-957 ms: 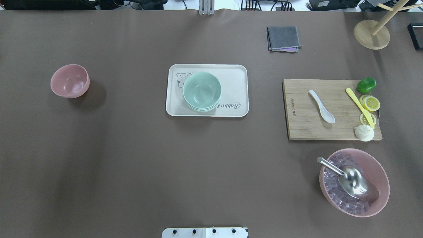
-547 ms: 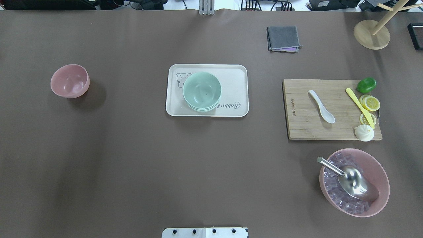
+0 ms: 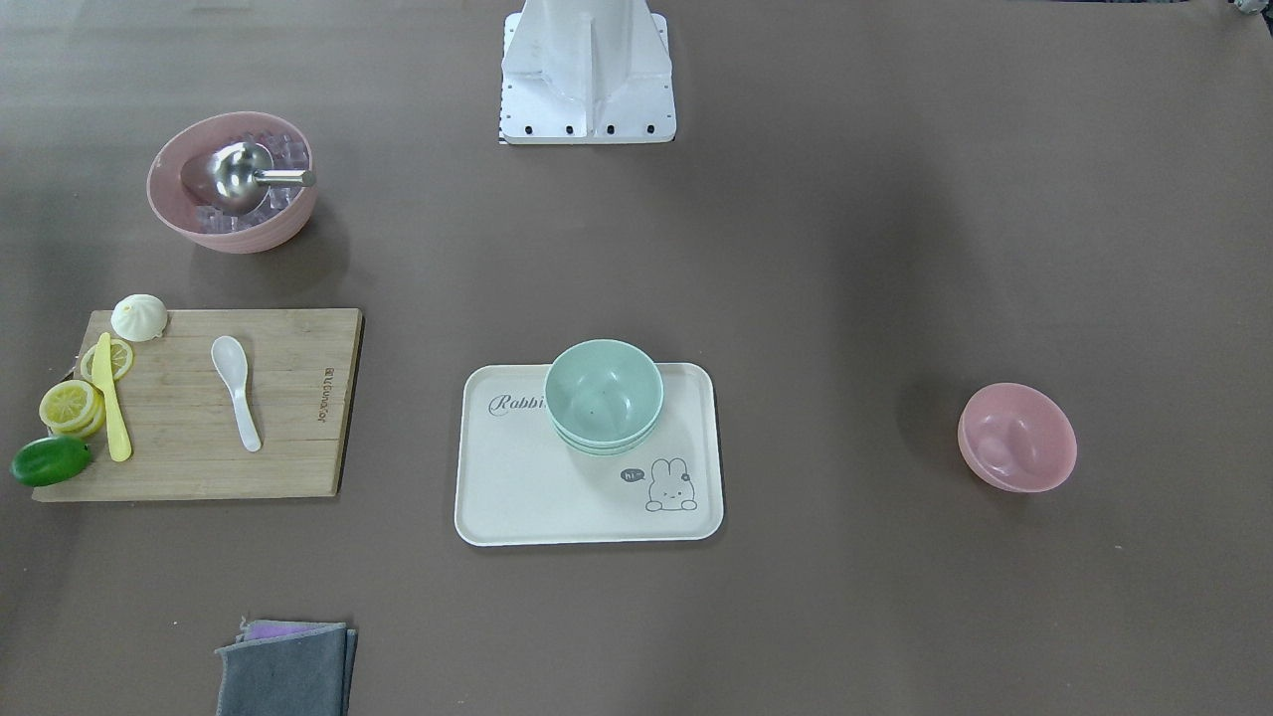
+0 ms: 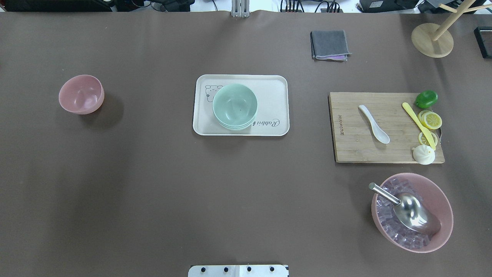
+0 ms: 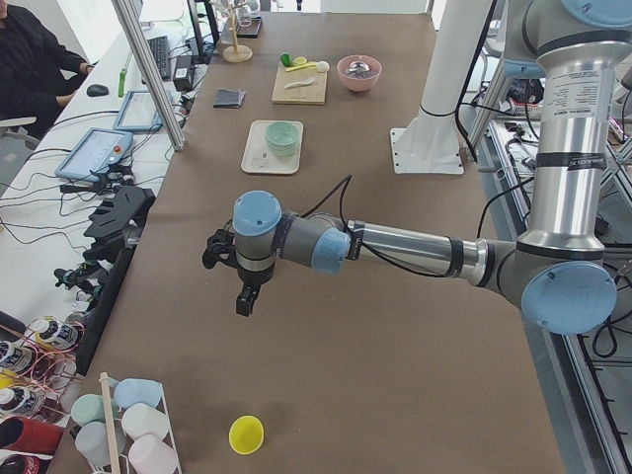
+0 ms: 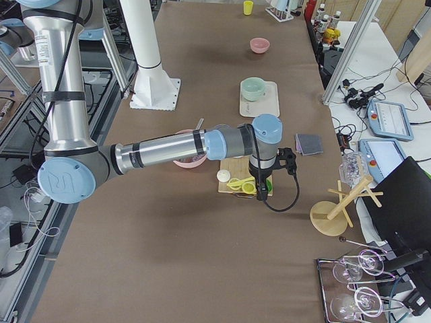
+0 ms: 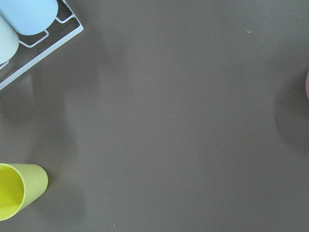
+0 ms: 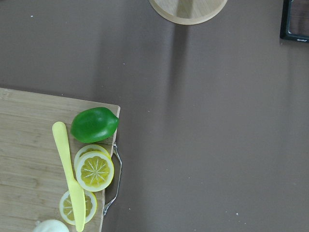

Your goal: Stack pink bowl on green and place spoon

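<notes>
The pink bowl (image 4: 81, 94) stays at nine o'clock of the green (image 4: 235, 106), the spoon (image 4: 374, 124) at three; whether the left fingers (image 5: 243, 302) and right fingers (image 6: 258, 191) are clenched cannot be told.

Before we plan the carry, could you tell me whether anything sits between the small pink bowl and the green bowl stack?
Nothing visible does: only bare table lies between the pink bowl and the green bowls on their tray, and the top green bowl is empty.
</notes>
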`<state>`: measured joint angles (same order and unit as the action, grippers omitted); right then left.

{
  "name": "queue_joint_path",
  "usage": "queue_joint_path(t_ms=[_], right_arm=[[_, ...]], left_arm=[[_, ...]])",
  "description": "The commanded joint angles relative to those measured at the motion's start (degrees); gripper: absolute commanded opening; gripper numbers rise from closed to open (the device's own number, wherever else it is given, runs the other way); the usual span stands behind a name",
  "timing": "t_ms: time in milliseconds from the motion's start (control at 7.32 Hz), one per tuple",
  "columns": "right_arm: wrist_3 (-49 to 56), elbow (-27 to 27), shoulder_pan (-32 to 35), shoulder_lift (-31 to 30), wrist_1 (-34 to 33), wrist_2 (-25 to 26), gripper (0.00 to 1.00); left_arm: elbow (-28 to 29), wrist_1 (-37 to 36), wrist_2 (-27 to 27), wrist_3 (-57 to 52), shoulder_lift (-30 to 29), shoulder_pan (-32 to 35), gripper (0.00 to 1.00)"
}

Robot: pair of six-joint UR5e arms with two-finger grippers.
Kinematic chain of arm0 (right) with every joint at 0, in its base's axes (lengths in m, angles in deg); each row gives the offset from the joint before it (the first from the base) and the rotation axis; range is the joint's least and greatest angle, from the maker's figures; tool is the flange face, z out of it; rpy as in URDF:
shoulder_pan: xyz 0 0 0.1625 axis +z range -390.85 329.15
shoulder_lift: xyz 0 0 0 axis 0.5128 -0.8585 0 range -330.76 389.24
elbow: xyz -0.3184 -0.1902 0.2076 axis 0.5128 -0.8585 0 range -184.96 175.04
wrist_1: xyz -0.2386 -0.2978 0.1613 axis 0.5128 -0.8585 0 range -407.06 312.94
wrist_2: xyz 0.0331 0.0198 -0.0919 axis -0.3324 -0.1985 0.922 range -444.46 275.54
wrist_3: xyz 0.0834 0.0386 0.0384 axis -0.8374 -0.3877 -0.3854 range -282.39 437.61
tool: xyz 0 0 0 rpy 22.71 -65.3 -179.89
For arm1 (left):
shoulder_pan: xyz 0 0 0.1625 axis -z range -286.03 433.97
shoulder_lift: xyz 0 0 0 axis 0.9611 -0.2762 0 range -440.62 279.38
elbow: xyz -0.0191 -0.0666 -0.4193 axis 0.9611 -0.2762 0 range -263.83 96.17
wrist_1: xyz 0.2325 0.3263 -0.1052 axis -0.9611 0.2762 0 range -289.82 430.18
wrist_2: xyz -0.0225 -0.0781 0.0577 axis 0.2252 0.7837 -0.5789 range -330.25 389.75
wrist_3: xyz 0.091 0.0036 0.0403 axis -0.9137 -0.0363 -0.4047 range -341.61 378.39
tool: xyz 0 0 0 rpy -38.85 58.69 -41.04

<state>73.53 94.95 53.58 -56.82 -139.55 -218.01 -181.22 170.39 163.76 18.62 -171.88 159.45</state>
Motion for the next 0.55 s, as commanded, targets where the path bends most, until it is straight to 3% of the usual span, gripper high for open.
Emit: queue_joint_path(t_ms=[0, 273, 410], right_arm=[[-0.1, -0.9, -0.8, 0.4, 0.5, -0.4, 1.0], [-0.5, -1.0, -1.3, 0.5, 0.5, -0.5, 1.0], [-0.5, -1.0, -1.4, 0.5, 0.5, -1.2, 1.0]], left_arm=[[2.3, 1.7, 0.2, 4.9, -5.0, -2.8, 0.99], [8.3, 5.8, 0.0, 16.3, -9.8, -9.2, 0.99], [13.7, 12.4, 0.1, 23.6, -12.3, -12.5, 0.99]])
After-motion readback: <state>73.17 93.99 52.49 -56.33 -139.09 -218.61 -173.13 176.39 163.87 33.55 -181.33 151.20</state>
